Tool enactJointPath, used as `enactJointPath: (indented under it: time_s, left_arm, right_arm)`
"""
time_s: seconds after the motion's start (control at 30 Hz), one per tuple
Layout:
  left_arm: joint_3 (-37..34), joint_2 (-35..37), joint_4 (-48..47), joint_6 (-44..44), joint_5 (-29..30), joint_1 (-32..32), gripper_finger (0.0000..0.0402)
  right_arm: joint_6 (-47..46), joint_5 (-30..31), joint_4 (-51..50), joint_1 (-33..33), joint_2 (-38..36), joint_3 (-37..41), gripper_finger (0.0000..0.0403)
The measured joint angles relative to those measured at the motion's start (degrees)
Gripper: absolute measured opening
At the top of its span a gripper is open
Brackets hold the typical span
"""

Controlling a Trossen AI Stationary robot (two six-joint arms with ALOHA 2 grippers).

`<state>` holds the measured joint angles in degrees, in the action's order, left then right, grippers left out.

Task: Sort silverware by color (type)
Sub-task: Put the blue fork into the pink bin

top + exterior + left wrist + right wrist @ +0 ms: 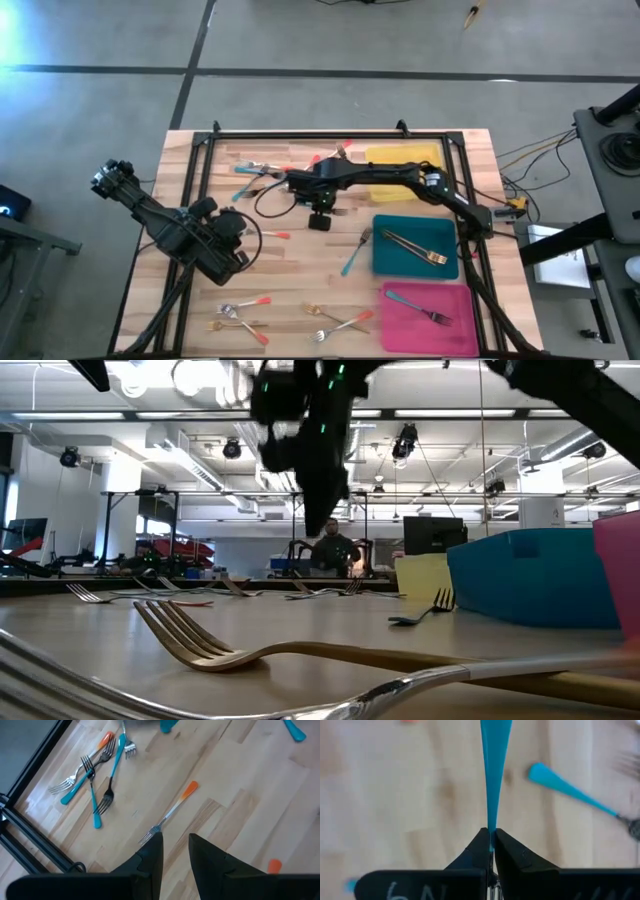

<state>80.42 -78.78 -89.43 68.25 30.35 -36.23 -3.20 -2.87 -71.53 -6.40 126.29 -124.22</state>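
Note:
My right gripper (491,834) is over the table's middle (320,218), shut on a teal-handled utensil (495,765). In the low view it hangs dark above the tabletop (322,500). My left gripper (175,845) stands open at the left (240,248), with only bare wood between its fingers. An orange-handled fork (170,812) lies flat on the wood just beyond its fingertips. More silverware lies in a pile at the far left (265,170). A teal-handled fork (355,252) lies beside the teal tray (392,262). My right gripper pinches the slim part of the teal handle (491,822) between its two fingertips. The fingers come from above and point steeply down. The handle runs on beyond the tips along their line and widens as it goes. Its far end leaves the wrist picture.
A yellow tray (405,162) stands at the far right. The teal tray holds a gold fork, and a pink tray (405,330) at the near right holds a teal fork. Several forks (340,322) lie near the front edge. A black frame (200,200) borders the table.

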Motion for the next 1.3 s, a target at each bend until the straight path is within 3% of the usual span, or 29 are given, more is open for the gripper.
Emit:
enactJointPath:
  time_s: [0.37, 0.8, 1.03, 1.3]
  left_arm:
    - [-0.2, 0.0, -0.1, -0.1, 0.0, -2.0, 0.0076]
    - [-1.2, 0.0, 3.8, -0.2, 0.6, -2.1, 0.0076]
    - [-1.2, 0.0, 7.9, 0.0, 3.1, -2.0, 0.0076]
    - [-1.2, 0.0, 15.4, 0.3, 2.9, -2.0, 0.0076]
  right_arm:
    - [-13.9, -3.5, -5.8, 13.1, -15.7, 7.3, 0.0009]
    - [-44.9, -3.6, -2.4, 39.2, -35.4, 33.8, 0.0009]
    - [-53.4, -3.5, 11.9, 50.4, -37.6, 48.6, 0.0009]
    - [-58.9, -3.4, 12.3, 52.3, -36.6, 55.0, 0.0026]
